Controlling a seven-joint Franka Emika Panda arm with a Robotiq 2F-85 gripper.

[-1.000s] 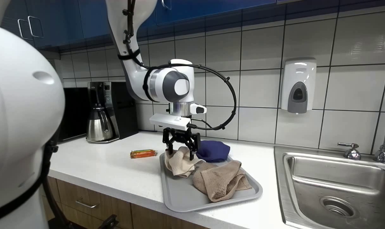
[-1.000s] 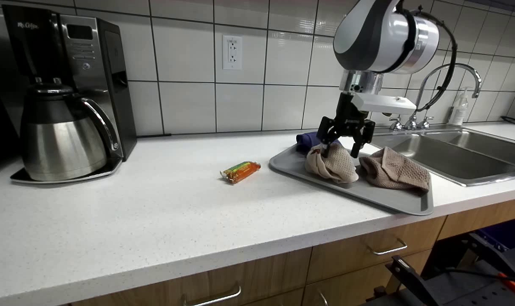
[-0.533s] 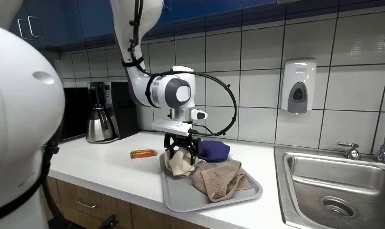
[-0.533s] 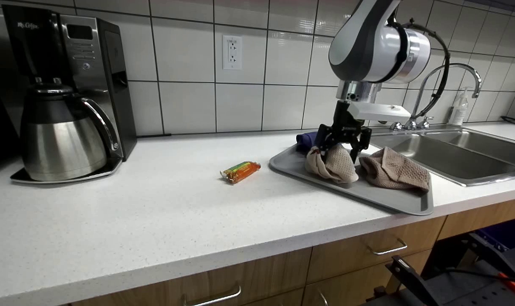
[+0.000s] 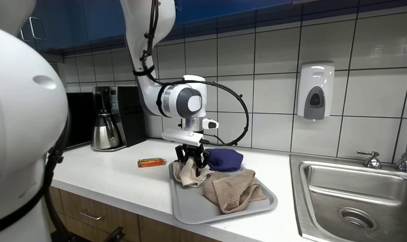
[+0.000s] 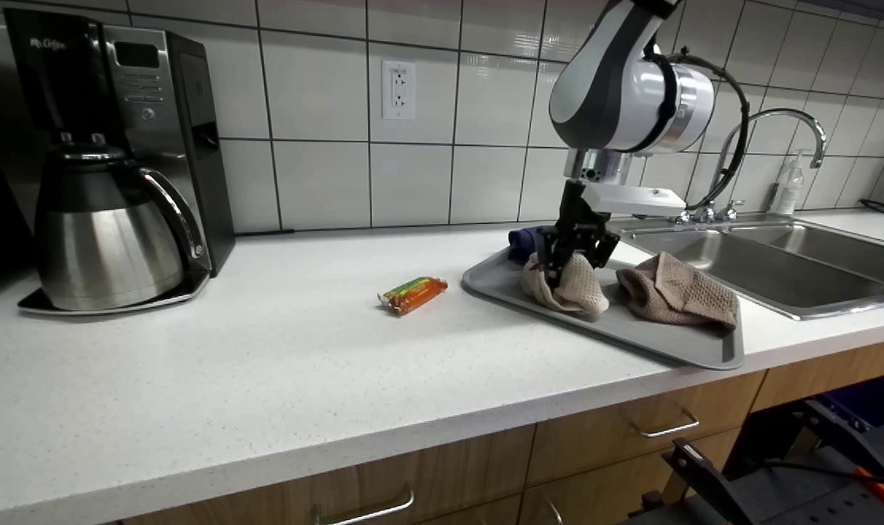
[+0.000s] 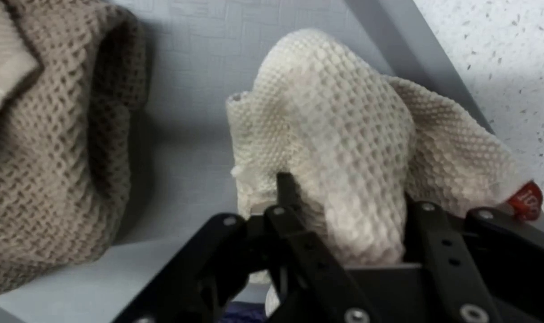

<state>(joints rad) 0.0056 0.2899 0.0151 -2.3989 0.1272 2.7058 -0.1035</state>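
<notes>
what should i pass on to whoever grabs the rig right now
Gripper: jaws straddle a bunched fold of the cream cloth; firm grip can't be confirmed.
Things: cream cloth, brown cloth and purple cloth on the gray tray; wrapped packet on the counter beside it.
Done: jaws are down around the cream cloth.
Left: cream cloth not yet lifted off the tray.

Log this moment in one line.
pincer: straddling bunched cream cloth, grip unclear | brown cloth: on gray tray | orange packet: on counter
</notes>
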